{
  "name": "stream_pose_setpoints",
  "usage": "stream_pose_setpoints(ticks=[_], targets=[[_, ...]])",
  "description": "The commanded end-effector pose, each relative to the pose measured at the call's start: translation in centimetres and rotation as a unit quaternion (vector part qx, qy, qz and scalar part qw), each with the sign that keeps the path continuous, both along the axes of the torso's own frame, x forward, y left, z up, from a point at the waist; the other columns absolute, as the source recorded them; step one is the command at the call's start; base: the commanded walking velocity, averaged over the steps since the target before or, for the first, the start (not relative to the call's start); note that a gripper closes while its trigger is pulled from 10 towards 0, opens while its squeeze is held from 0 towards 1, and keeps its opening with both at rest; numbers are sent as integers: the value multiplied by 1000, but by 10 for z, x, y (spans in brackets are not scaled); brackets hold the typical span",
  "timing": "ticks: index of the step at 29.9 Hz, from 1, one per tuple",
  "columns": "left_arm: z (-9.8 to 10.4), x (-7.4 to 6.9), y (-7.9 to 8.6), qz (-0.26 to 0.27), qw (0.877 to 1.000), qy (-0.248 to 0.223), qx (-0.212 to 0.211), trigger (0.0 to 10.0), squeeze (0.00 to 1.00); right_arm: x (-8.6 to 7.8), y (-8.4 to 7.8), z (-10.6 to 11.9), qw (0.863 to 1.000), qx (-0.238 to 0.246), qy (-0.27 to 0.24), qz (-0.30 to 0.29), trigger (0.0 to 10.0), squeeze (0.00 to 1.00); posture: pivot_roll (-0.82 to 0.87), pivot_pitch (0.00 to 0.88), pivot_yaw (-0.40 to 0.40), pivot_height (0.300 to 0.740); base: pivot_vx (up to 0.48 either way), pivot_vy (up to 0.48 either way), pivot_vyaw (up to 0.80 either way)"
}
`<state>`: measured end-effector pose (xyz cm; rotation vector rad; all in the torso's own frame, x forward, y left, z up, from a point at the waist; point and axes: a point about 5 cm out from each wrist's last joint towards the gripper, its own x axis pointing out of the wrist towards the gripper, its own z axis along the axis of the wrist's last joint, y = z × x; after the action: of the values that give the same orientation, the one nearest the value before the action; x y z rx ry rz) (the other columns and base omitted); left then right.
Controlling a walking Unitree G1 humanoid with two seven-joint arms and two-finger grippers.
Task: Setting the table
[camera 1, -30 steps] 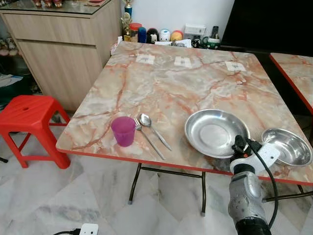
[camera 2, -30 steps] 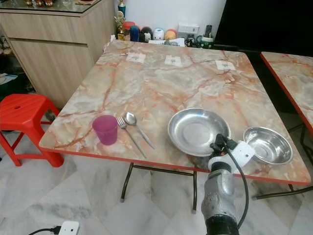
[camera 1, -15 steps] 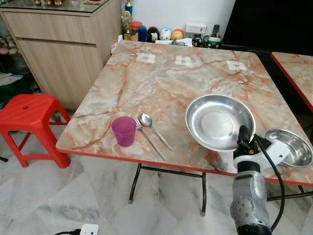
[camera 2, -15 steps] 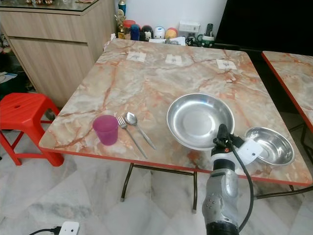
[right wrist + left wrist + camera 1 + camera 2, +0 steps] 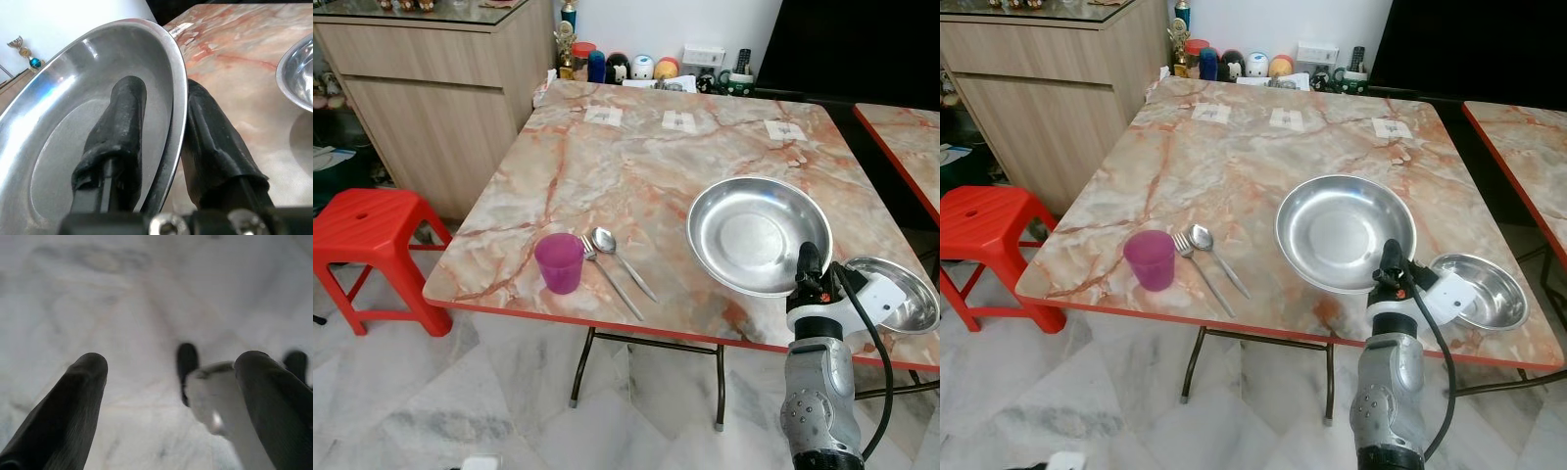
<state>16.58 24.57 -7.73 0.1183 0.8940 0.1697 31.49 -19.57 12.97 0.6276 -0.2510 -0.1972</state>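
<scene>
table (image 5: 636,166): square marble-pattern top, pink and grey veins, red edge, on thin folding legs.
cup (image 5: 558,262): purple, upright, near the front edge toward the front left corner.
fork (image 5: 607,276): just beside the cup, lying flat on the table.
spoon (image 5: 621,260): alongside the fork, bowl toward the table's middle.
small bowl (image 5: 901,294): steel, at the front right corner.
paper labels (image 5: 679,122): three in a row near the back edge.
</scene>
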Motion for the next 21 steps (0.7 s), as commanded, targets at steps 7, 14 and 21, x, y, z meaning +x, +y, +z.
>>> stream_pose_setpoints(ticks=[7,14,21], targets=[[2,-1,2,3,1000,-25,5,10000,0,-1,-1,9,1000,-1,-13,5,10000,0,46,91,-71,740,0,0,0],[3,3,-2,-7,999,-30,9,10000,0,-2,1,9,1000,2,-14,5,10000,0,42,75,-66,740,0,-342,0],[3,6,-7,-17,999,-31,7,10000,0,-1,2,11,1000,5,-19,7,10000,0,40,67,-64,740,0,-457,0]])
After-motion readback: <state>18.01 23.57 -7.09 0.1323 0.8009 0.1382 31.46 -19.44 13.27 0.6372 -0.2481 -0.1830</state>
